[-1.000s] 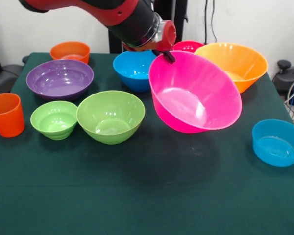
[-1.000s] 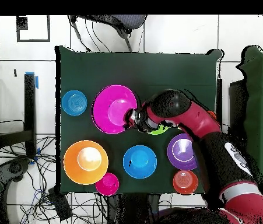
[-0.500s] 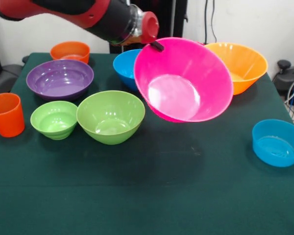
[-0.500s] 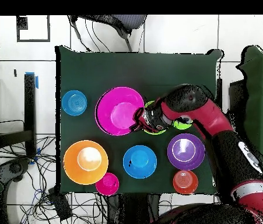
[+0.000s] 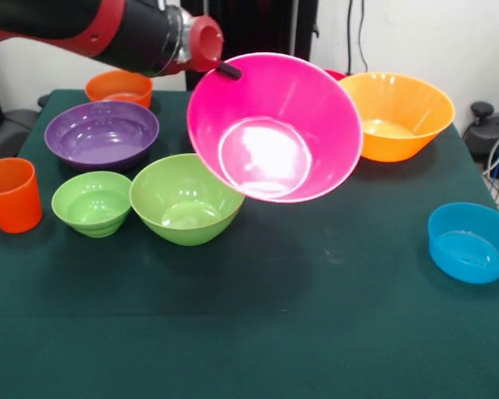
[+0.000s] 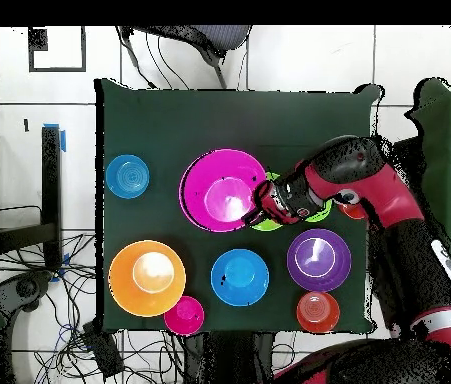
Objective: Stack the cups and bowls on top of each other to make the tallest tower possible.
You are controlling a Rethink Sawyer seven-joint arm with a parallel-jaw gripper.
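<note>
We've got the claw (image 5: 226,70) clamped on the far rim of the big pink bowl (image 5: 274,129), which hangs tilted in the air with its opening facing us. In the front view its lower edge overlaps the bigger green bowl (image 5: 187,198), just left of it on the table (image 5: 258,332).

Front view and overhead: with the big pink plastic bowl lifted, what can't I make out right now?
- Medium blue bowl: front view, hidden behind the big pink plastic bowl.
- Small red bowl: front view, only a rim sliver past the pink bowl.
- Larger green bowl: overhead, mostly under the pink bowl and arm.
</note>
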